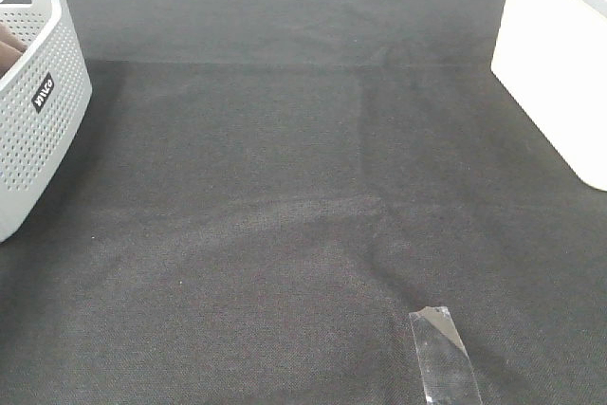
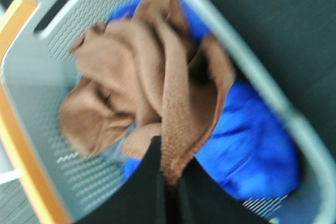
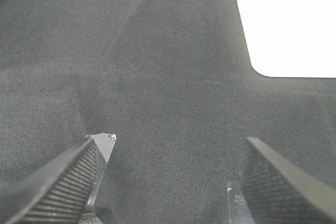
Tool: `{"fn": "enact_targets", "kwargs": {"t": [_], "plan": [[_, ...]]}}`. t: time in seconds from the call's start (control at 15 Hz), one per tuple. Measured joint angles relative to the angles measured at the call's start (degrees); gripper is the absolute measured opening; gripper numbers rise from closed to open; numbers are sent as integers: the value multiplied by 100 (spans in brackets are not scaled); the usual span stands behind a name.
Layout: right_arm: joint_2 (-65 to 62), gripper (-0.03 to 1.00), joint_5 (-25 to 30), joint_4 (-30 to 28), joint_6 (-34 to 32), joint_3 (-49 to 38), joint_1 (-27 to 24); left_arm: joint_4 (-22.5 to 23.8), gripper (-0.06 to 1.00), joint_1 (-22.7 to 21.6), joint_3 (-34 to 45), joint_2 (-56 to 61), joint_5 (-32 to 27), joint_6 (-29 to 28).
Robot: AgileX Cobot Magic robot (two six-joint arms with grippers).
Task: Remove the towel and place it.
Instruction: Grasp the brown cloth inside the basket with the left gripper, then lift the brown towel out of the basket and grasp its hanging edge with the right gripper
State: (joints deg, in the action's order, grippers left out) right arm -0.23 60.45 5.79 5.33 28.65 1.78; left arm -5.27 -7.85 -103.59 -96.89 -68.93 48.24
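The brown towel [image 2: 152,77] lies crumpled in the grey perforated basket [image 2: 31,108], on top of a blue cloth [image 2: 252,145]. In the left wrist view my left gripper [image 2: 170,184] hangs over the basket, its dark fingers shut on a fold of the towel's edge. The right gripper [image 3: 173,177] hovers low over the black table cover with its ribbed fingers [image 3: 63,182] wide open and nothing between them. In the high view neither gripper shows.
The white basket [image 1: 43,111] stands at the table's left edge in the high view. A white block [image 1: 560,73] sits at the right edge. A black cloth [image 1: 285,187] covers the table between them. An orange rim [image 2: 16,119] runs beside the basket.
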Motion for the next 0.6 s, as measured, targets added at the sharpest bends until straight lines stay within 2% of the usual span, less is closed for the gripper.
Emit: {"fn": "enact_targets", "kwargs": {"t": [0.2,0.4,0.6], "plan": [[0,72,0,-11,0,0,0,-716,0,0,-69,189,-6,-138],[0,72,0,-23,-6,0,0,-1020,0,97,-441,315,138,-223],[321,72,-34,149,69,11,0,-1049,0,762,-831,384,258,-132]]}}
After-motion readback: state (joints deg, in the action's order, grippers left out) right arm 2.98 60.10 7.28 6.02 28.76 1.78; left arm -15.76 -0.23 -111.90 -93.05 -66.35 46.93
